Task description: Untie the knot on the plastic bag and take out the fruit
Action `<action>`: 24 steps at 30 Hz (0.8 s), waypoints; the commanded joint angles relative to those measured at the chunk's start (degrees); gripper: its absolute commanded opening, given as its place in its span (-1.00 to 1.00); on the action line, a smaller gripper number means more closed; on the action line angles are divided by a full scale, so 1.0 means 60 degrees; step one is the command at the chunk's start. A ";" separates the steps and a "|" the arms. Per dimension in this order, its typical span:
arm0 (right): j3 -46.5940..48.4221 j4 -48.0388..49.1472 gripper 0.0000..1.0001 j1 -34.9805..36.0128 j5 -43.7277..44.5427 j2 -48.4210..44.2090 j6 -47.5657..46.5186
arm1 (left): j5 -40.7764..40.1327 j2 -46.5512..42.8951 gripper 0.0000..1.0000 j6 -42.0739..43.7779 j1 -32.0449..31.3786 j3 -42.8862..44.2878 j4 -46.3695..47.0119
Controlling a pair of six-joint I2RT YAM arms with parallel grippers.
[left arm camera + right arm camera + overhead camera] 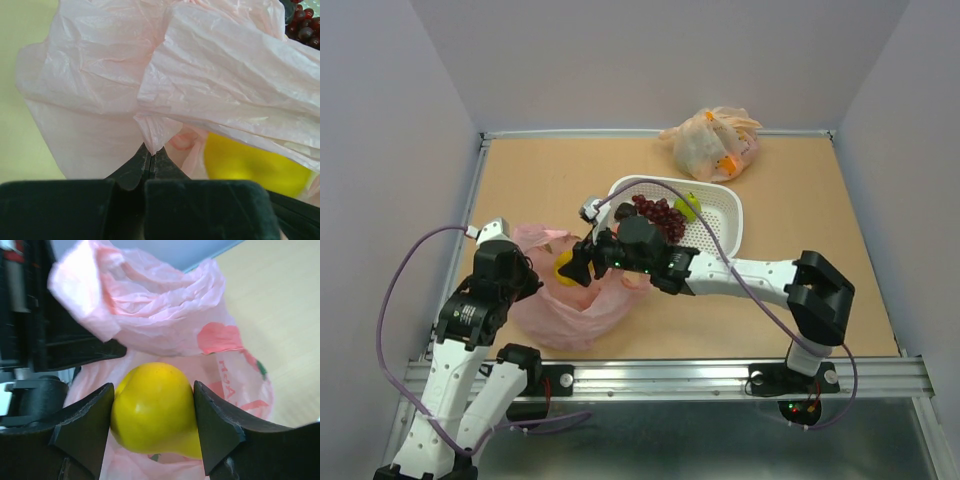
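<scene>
The pink plastic bag (560, 305) lies open at the near left of the table; no knot shows on it. My left gripper (150, 150) is shut on a fold of the bag's pink rim (155, 135) and holds it up. My right gripper (152, 407) is shut on a yellow fruit (155, 410) just above the bag's mouth; the fruit also shows in the top view (565, 267) and in the left wrist view (255, 162). A dark red grape bunch (660, 215) and a green fruit (692, 207) lie in the white basket (725, 232).
A pale orange-beige bag (712, 143) with fruit sits at the far edge of the table, near the middle. The white basket stands right behind my right arm. Raised walls edge the table on three sides.
</scene>
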 commanded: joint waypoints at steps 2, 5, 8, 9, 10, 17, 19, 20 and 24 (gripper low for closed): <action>-0.0454 0.0176 -0.99 0.0007 0.0819 -0.1021 -0.0333 | -0.0627 0.0124 -1.00 0.0228 -0.0036 0.0154 0.0354; -0.0645 0.0103 -0.99 -0.0110 0.1579 -0.1621 -0.0668 | -0.0686 0.0051 -1.00 0.0301 -0.0036 0.0139 0.0354; -0.0792 0.0117 -0.99 -0.0227 0.2430 -0.2193 -0.0918 | -0.0730 -0.0081 -1.00 0.0258 -0.0036 0.0110 0.0354; -0.0806 0.0117 -0.99 -0.0315 0.2867 -0.2310 -0.1180 | -0.0745 -0.0096 -1.00 0.0257 -0.0036 0.0110 0.0311; -0.0821 0.0103 -0.99 -0.0359 0.3162 -0.2500 -0.1342 | -0.0760 -0.0110 -1.00 0.0243 -0.0036 0.0110 0.0325; -0.0924 0.0058 -0.99 -0.1237 0.5858 -0.2078 -0.2194 | -0.0643 -0.0417 -1.00 0.0315 -0.0036 0.0124 0.0325; -0.0938 -0.0014 -0.99 -0.1881 0.5671 -0.1800 -0.1872 | -0.0250 -0.0723 -1.00 0.0579 -0.0036 0.0095 0.0588; -0.0953 -0.0029 -0.96 -0.2086 0.5466 -0.1624 -0.1726 | -0.0131 -0.0842 -1.00 0.0638 -0.0036 0.0081 0.0661; -0.0705 -0.0044 -0.54 -0.2717 0.4837 -0.0513 -0.1300 | -0.0057 -0.1296 -1.00 0.0580 -0.0022 0.0124 0.0823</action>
